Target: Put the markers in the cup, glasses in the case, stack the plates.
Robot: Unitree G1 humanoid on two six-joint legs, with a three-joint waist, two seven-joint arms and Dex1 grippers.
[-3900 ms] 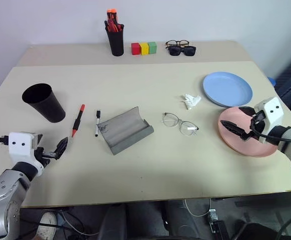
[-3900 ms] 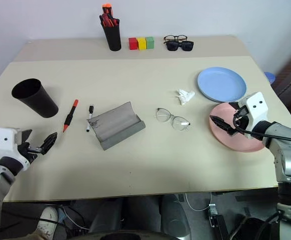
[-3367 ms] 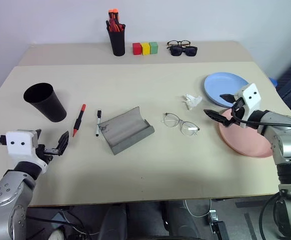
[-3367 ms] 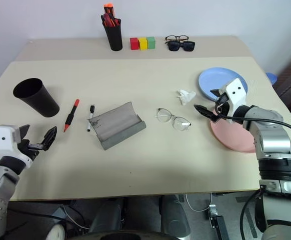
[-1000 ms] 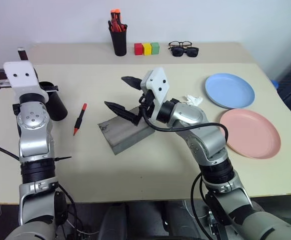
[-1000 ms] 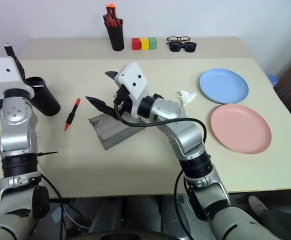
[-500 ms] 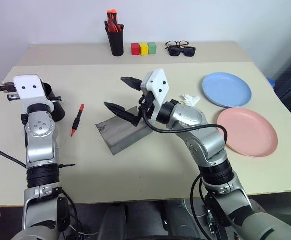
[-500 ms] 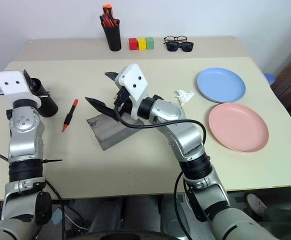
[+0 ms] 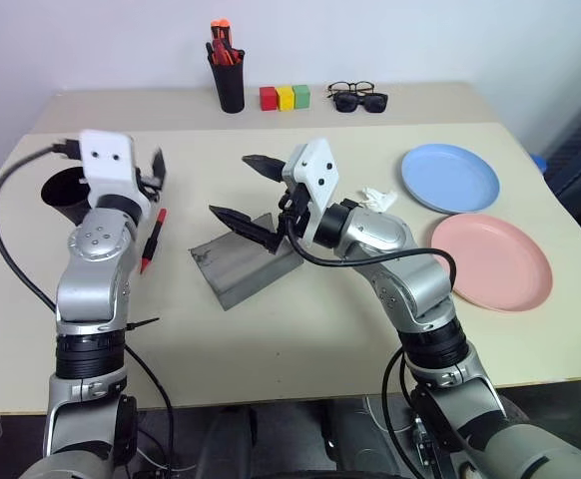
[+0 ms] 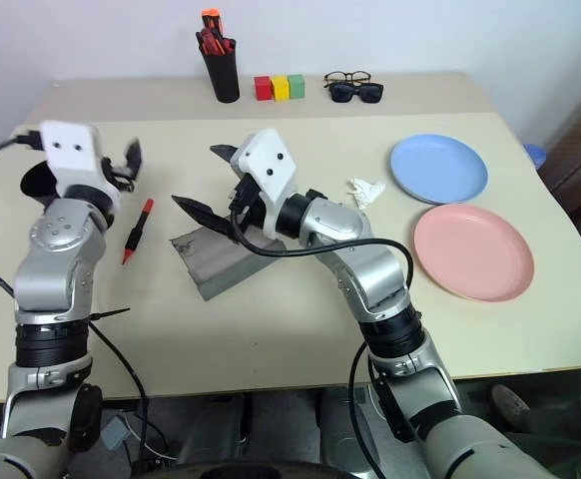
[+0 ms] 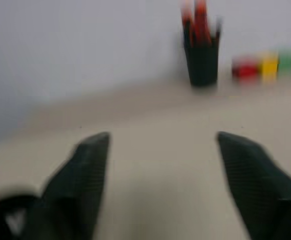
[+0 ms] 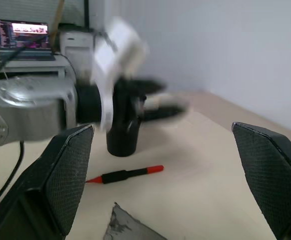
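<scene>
Above the middle of the beige table (image 9: 300, 329), the right gripper (image 9: 243, 187) hangs with its two black fingers spread wide and empty, just over the grey case (image 9: 246, 261), which lies open with its lid tilted up. Left of it, the left gripper (image 10: 126, 165) is raised above the table with its fingers apart, holding nothing, beside the black cup (image 10: 41, 180) that stands upright near the left edge. One red-and-black marker (image 9: 153, 239) lies flat between the cup and the case. On the right side, the light blue plate (image 9: 449, 178) sits farther back and the salmon pink plate (image 9: 491, 260) nearer, side by side, not stacked. A crumpled white scrap (image 9: 379, 199) lies between the right arm and the blue plate. Along the far edge, against a plain pale wall, stand a black holder of red and orange pens (image 9: 227, 65), three coloured blocks (image 9: 285, 97) and dark glasses (image 9: 355, 97). From the right wrist camera, a desk with a laptop (image 12: 20, 35) appears beyond the table.
</scene>
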